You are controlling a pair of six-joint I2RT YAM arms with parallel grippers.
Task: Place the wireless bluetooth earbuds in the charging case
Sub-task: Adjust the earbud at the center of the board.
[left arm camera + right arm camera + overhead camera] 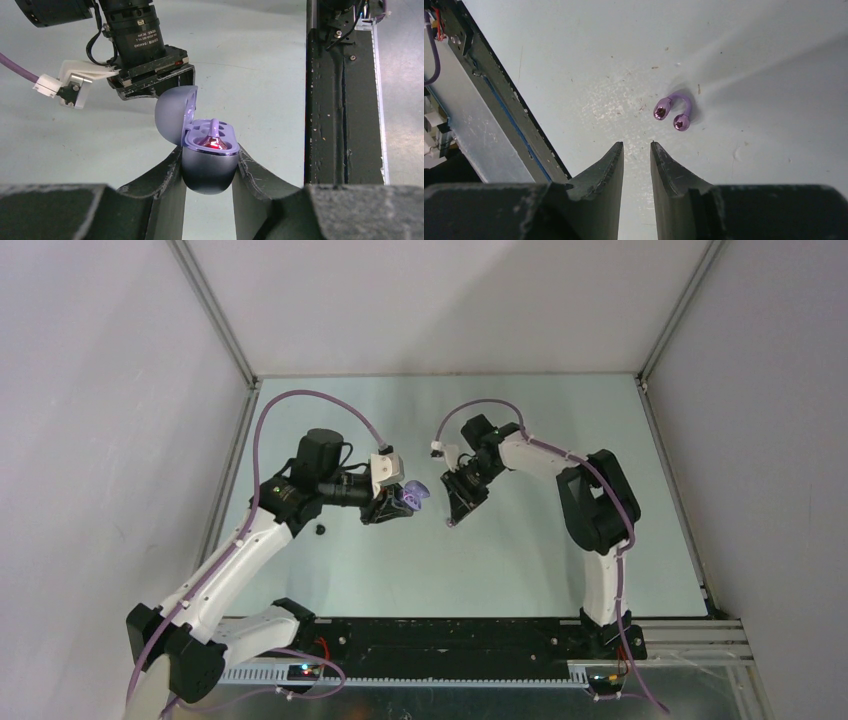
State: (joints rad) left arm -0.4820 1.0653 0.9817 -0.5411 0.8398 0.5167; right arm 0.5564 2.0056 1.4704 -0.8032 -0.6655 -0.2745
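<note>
My left gripper (209, 149) is shut on a pale purple charging case (209, 172) and holds it off the table. The case's lid (175, 112) stands open and a red light glows in one well. In the top view the case (416, 494) sits at the left gripper (397, 504), facing the right gripper (460, 505). One pale purple earbud (674, 112), a small curved clip with two shiny ends, lies on the table just ahead and to the right of my right gripper (637, 145). That gripper is open by a narrow gap with nothing in it.
A tiny black object (320, 529) lies on the table beside the left arm. The black base rail (330, 100) runs along the near edge and also shows at left as the rail (484, 100). White enclosure walls (120, 390) bound the table on three sides.
</note>
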